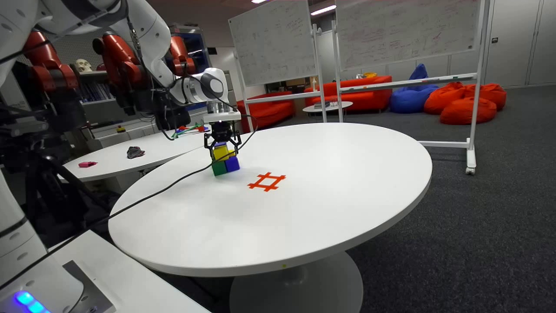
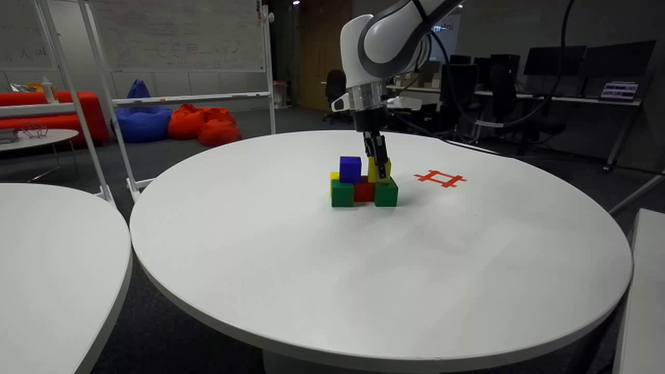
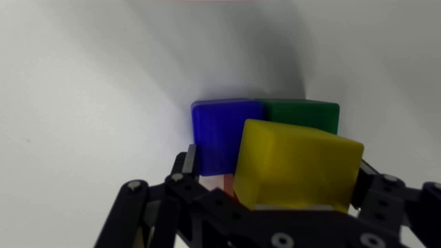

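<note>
The gripper [image 3: 279, 164], its jaws spread wide, straddles a yellow cube [image 3: 299, 168] resting on a green cube [image 3: 299, 112]. For an even grip, the jaws would best be centred first, since the yellow cube sits off to one side, and kept clear of the lower blue cube [image 3: 224, 134].

The yellow cube [image 3: 303, 168], plain and round-edged, sits upright on a green cube [image 3: 301, 112], beside a lower blue one [image 3: 220, 137].
</note>
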Available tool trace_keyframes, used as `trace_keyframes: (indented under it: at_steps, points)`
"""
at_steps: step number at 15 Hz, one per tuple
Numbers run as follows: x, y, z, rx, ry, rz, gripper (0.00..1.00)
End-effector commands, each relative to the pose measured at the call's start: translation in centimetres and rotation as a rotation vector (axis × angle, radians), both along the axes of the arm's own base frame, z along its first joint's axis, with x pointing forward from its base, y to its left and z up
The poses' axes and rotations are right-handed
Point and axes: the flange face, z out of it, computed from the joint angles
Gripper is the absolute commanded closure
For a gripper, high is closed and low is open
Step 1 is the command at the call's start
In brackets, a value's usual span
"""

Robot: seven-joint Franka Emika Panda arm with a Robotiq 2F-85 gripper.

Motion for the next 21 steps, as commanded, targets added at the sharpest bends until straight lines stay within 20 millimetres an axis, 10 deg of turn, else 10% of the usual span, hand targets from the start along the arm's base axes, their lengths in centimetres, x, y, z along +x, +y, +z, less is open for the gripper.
trace_keyframes:
  at_steps: [1, 10, 12, 21]
  points:
    - [0.05, 0.04, 0.05, 0.003, -0.003, -0.002, 0.00]
    - [0.04, 0.06, 0.03, -0.002, -0.001, 0.003, 0.00]
    - [0.07, 0.10, 0.04, 0.004, -0.007, 0.003, 0.26]
    - [0.23, 0.07, 0.03, -0.002, -0.006, 0.000, 0.68]
